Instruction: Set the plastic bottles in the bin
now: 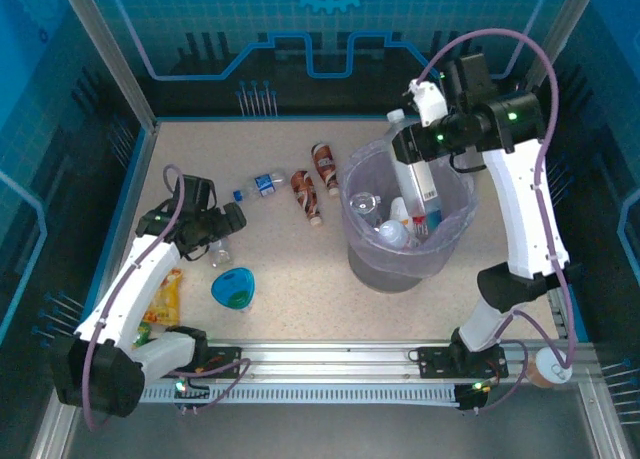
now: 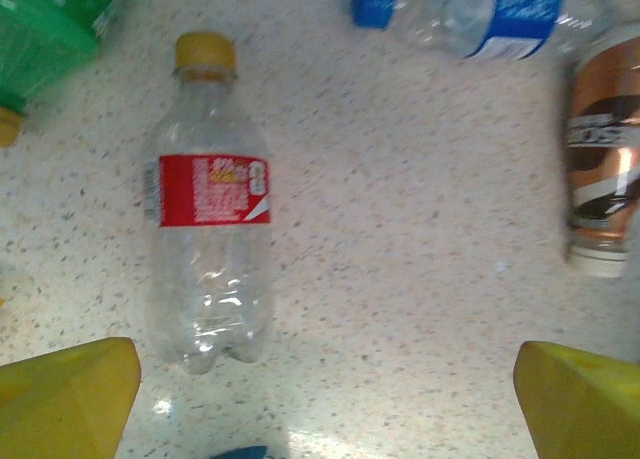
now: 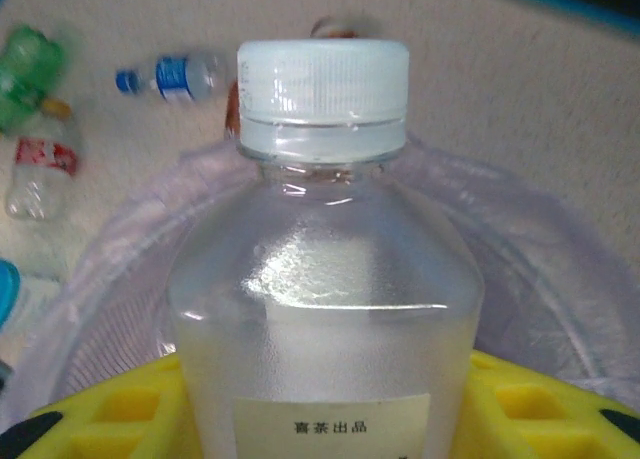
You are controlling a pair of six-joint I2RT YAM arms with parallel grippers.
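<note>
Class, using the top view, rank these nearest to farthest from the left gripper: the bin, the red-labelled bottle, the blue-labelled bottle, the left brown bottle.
1. Red-labelled bottle, right beside the left gripper.
2. Blue-labelled bottle, behind it, to the right.
3. Left brown bottle, farther right.
4. Bin, farthest right.

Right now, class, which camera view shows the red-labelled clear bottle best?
Left wrist: the red-labelled bottle lies whole, cap to base, label sharp. Right wrist shows it small near the left edge; top external, partly hidden.
</note>
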